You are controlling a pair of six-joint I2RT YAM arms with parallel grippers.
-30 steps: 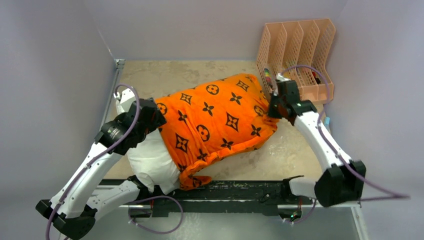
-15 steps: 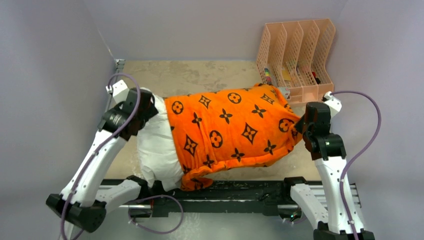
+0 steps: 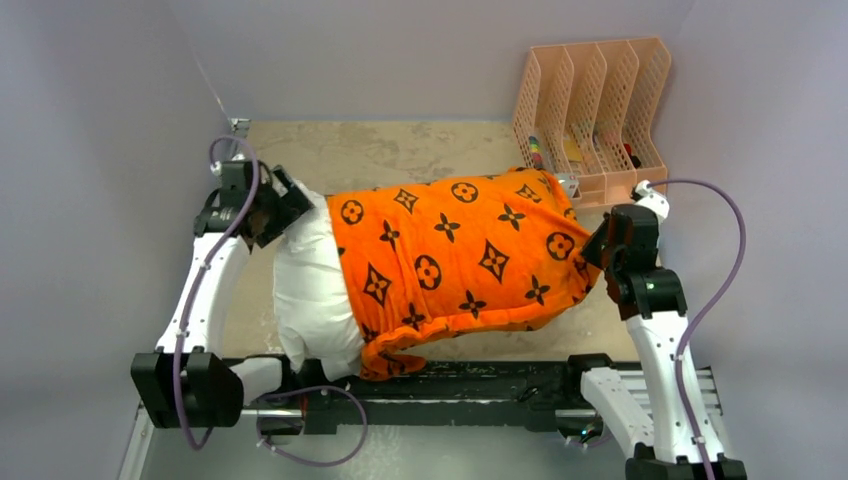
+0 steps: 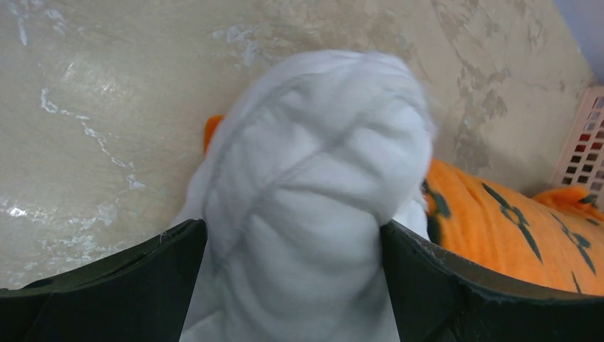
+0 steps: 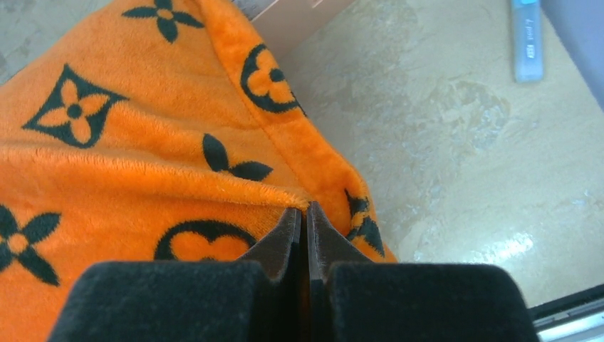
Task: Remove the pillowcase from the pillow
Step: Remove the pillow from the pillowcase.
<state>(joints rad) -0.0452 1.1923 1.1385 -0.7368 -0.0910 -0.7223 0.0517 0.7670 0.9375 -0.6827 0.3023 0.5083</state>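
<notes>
Black metal rail [image 3: 480, 385] runs along the near edge of the mottled beige table [image 3: 400, 150], carrying both arm bases. Just beyond it lies the pillow [image 3: 310, 295], white and plump, its left part bare and its near end reaching the rail. The pillowcase [image 3: 450, 255], orange plush with black flowers and circles, covers the rest of it out to the right. Its near open edge is rolled into a fold beside the rail.

On the right, the right gripper [image 3: 598, 248] is closed. Its wrist view shows the fingertips [image 5: 281, 242] pinching the seamed corner of the pillowcase, which is drawn taut towards it.

On the left, the left gripper [image 3: 280, 208] sits at the pillow's far left corner with its fingers [image 4: 107, 292] spread wide. A bunched white corner fills the gap and touches both inner faces; whether it is squeezed I cannot tell.

A pale blue pen-like stick [image 5: 527, 39] lies on the table past the right gripper. Farthest back, in the right corner, stands a peach mesh file rack [image 3: 600, 85], close beside the pillowcase's far corner.
</notes>
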